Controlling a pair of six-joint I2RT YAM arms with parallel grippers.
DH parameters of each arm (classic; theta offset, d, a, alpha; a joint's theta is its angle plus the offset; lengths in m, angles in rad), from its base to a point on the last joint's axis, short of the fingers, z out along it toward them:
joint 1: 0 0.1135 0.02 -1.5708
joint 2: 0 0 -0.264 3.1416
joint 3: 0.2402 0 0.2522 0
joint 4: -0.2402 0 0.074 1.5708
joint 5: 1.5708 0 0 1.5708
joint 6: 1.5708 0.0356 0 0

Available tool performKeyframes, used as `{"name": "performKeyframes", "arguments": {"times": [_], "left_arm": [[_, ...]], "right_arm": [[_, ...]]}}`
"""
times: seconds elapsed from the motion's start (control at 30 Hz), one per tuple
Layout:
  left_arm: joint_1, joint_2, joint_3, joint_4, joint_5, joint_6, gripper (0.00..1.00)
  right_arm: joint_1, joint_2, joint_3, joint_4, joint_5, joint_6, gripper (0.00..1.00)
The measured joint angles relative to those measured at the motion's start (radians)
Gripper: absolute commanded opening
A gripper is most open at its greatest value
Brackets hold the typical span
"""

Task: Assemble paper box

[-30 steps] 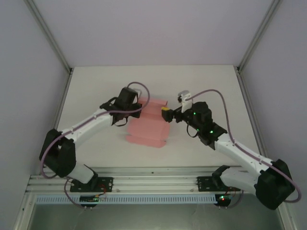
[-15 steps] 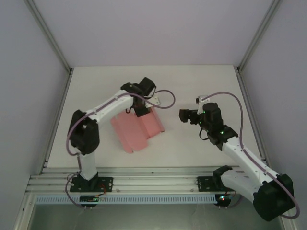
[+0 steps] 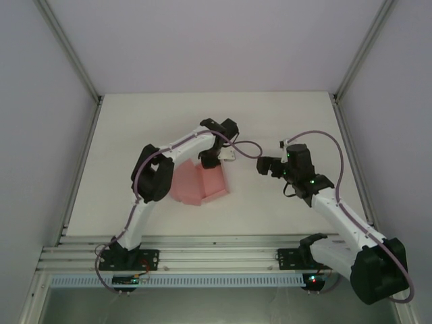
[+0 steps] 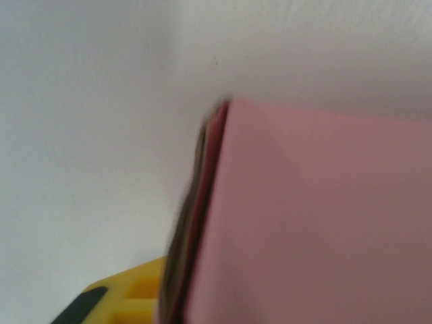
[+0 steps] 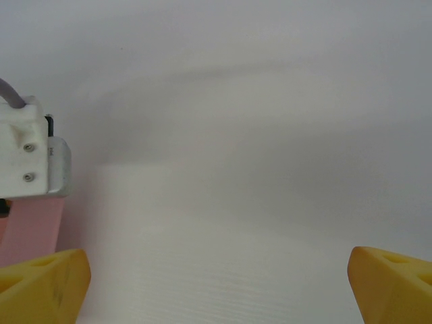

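Left claw (image 3: 208,160) shifted right over paper box (image 3: 201,183), right claw (image 3: 260,165) gaping

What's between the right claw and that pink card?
Bare table and the left gripper's cable separate the right gripper from the paper box, as the top view shows.
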Motion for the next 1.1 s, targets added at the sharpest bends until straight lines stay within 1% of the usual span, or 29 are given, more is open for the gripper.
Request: {"name": "performKeyframes", "arguments": {"times": [0.03,0.1,0.2,0.27,0.3,0.33,0.37,0.53,0.73,0.87,0.97,1.1], "left_arm": [[0.000,0.000,0.001,0.000,-0.002,0.000,0.47],[-0.002,0.000,0.006,0.001,-0.002,-0.002,0.57],[-0.005,0.000,0.011,0.003,0.021,-0.006,0.69],[-0.006,0.000,0.011,0.008,0.041,-0.010,0.74],[-0.006,0.000,0.010,0.013,0.050,-0.011,0.79],[-0.006,-0.002,0.009,0.021,0.057,-0.012,0.94],[-0.006,-0.006,0.005,0.029,0.062,-0.011,1.00],[-0.006,-0.083,-0.060,0.080,0.087,-0.014,1.00],[-0.006,-0.278,-0.237,0.180,0.095,-0.034,1.00],[-0.006,-0.411,-0.353,0.262,0.093,-0.074,1.00],[-0.006,-0.489,-0.428,0.335,0.067,-0.121,1.00],[-0.005,-0.591,-0.538,0.439,-0.027,-0.232,1.00]], "right_arm": [[-0.004,0.000,-0.001,0.000,-0.004,0.004,1.00],[-0.010,0.000,-0.006,0.002,-0.014,0.011,1.00],[-0.013,0.000,-0.016,0.000,-0.026,0.014,1.00],[-0.014,0.000,-0.019,0.000,-0.033,0.015,1.00],[-0.014,0.000,-0.019,0.001,-0.036,0.015,1.00],[-0.015,0.000,-0.019,0.001,-0.040,0.014,1.00],[-0.016,0.000,-0.019,0.001,-0.043,0.014,1.00],[-0.016,0.000,-0.021,0.002,-0.070,0.010,1.00],[-0.018,0.003,-0.025,0.031,-0.106,-0.014,1.00],[-0.018,0.047,-0.013,0.048,-0.156,-0.047,1.00],[-0.002,0.113,0.048,0.038,-0.187,-0.077,1.00],[0.051,0.225,0.204,0.006,-0.198,-0.111,1.00]]}}
